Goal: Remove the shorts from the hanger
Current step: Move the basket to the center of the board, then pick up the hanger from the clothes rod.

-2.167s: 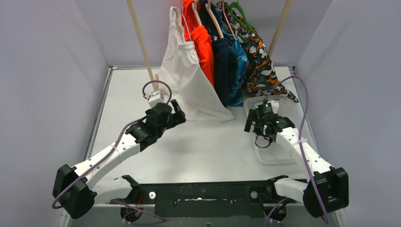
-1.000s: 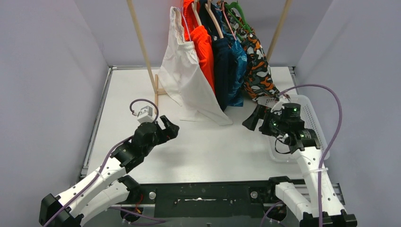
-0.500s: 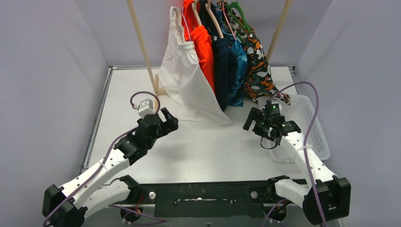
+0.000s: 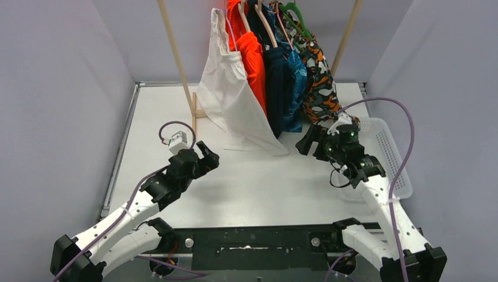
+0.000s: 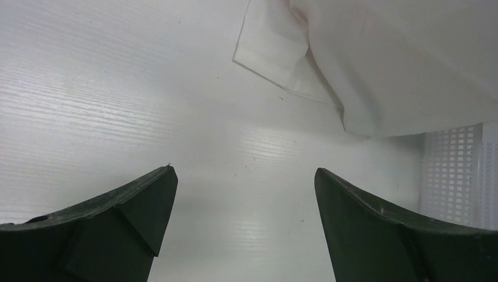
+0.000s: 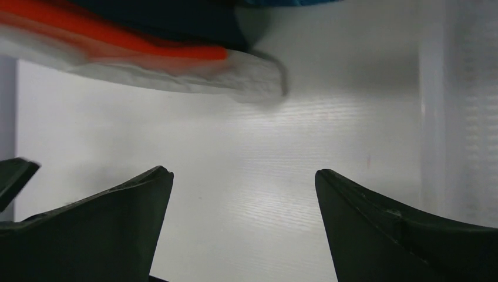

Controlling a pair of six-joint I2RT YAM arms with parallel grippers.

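I count five shorts (image 4: pixel 282 88) hanging in a tight row at the back of the desk (image 4: pixel 258 188). From left to right there is a white pair (image 4: pixel 232 100), an orange pair (image 4: pixel 253 56), a navy pair (image 4: pixel 275 76), a blue leaf-print pair (image 4: pixel 298 79) and a camouflage pair (image 4: pixel 322 85). All five are on hangers (image 4: pixel 265 22). The white pair hangs lowest, and its bottom corner lies on the desk. Two slanted wooden posts (image 4: pixel 174 56) flank the row, one on each side.

My left hand (image 4: pixel 208 154) sits low over the desk, near the white hem but apart from it. Its fingers are spread wide with nothing between them. My right hand (image 4: pixel 310 147) is just below the camouflage pair, also spread wide and holding nothing. I can't tell whether it touches the cloth. Its wrist view shows blurred white, orange and navy hems along the top.

For room, plain walls (image 4: pixel 59 117) close the desk in on the left, right and back. One white perforated basket (image 4: pixel 390 155) sits by the right wall, beside my right arm. Open desk lies between the two hands and runs forward to the arm bases.
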